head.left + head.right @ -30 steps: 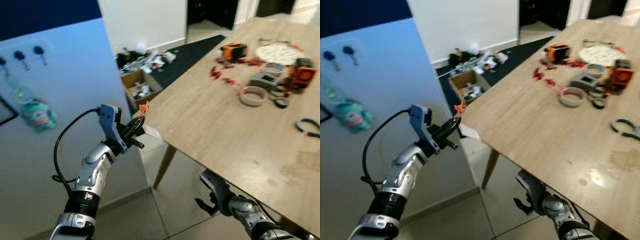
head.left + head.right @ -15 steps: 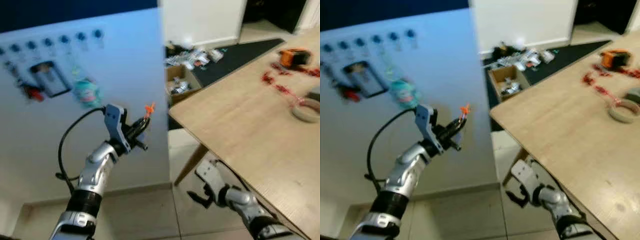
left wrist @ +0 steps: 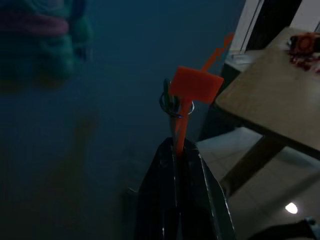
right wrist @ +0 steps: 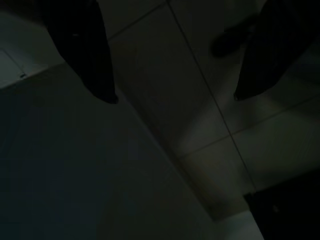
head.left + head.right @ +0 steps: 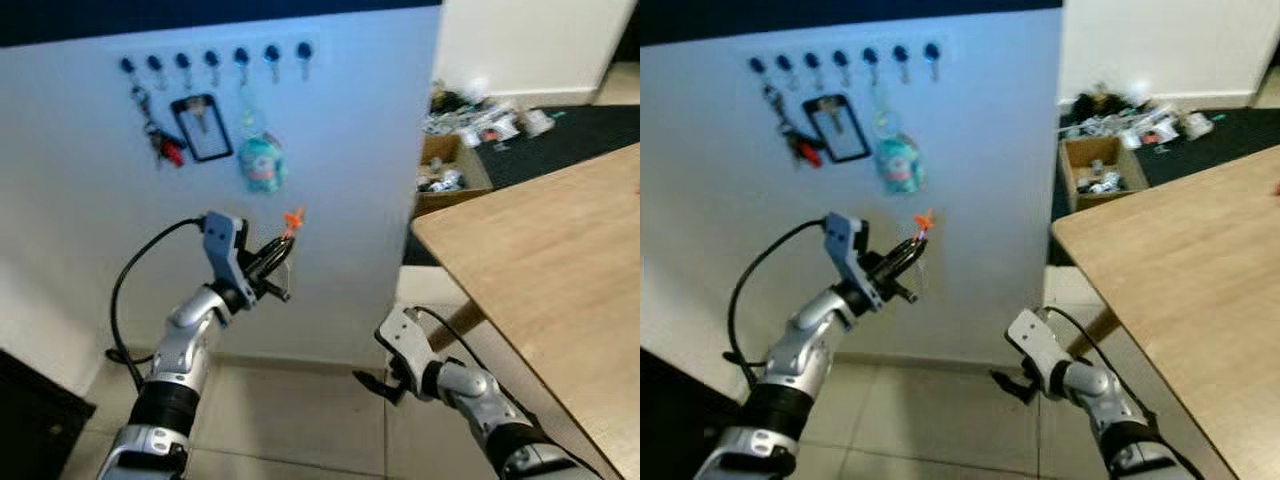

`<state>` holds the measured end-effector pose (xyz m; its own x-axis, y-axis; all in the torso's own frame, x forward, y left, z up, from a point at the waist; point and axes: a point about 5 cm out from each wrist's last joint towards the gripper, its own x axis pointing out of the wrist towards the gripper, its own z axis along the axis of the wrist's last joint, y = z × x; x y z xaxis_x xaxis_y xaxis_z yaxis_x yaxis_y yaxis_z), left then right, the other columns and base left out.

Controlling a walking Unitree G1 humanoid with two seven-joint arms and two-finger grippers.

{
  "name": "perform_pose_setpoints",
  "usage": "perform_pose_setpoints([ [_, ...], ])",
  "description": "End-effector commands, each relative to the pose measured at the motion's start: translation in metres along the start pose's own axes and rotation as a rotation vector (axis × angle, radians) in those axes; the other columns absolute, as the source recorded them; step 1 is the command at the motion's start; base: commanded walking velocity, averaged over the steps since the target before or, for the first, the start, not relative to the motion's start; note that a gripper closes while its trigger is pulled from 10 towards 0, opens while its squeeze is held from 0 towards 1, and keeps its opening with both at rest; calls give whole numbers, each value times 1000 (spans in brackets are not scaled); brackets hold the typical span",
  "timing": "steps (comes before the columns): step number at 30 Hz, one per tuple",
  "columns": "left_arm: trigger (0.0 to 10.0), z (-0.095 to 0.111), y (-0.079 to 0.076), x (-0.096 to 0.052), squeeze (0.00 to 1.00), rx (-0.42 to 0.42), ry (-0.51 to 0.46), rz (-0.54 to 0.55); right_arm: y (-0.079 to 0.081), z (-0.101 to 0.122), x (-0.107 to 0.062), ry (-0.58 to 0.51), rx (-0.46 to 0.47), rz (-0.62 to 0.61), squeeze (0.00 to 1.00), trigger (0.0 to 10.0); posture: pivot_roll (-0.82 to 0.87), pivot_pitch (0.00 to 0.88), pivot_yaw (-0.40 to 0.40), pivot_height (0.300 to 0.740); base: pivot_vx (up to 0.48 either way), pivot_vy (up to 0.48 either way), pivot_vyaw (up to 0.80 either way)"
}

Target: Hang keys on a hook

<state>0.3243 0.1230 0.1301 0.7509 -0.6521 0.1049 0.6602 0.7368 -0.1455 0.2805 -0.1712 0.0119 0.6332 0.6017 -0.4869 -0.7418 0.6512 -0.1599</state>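
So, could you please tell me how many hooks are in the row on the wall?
7, in one row high on the wall. The two nearest the wall's corner look free.

Head eyes facing hook wall, wrist views along pincers, floorward right

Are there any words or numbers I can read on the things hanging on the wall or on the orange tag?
None can be read.
Black-framed card on the hooks: too small and blurred.
Orange tag in the left gripper: shows no print.
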Motion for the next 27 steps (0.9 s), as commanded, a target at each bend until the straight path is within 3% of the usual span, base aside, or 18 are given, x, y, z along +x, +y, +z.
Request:
perform_pose_setpoints([
  [1, 10000, -1, 6, -7, 0, 7, 3, 29, 5, 10, 7, -45, -11, 28, 0, 10000, -129, 60, 105, 740, 0, 0, 788],
  [21, 10000, 2, 0, -5, 0, 1, -26, -8, 8, 18, 7, -84, -17, 66, 0, 10000, -129, 62, 105, 740, 0, 0, 787],
  [27, 10000, 5, -6, -4, 0, -29, -45, -57, 6, 23, 9, -111, 9, 41, 0, 10000, -129, 62, 105, 740, 0, -142, 0],
])
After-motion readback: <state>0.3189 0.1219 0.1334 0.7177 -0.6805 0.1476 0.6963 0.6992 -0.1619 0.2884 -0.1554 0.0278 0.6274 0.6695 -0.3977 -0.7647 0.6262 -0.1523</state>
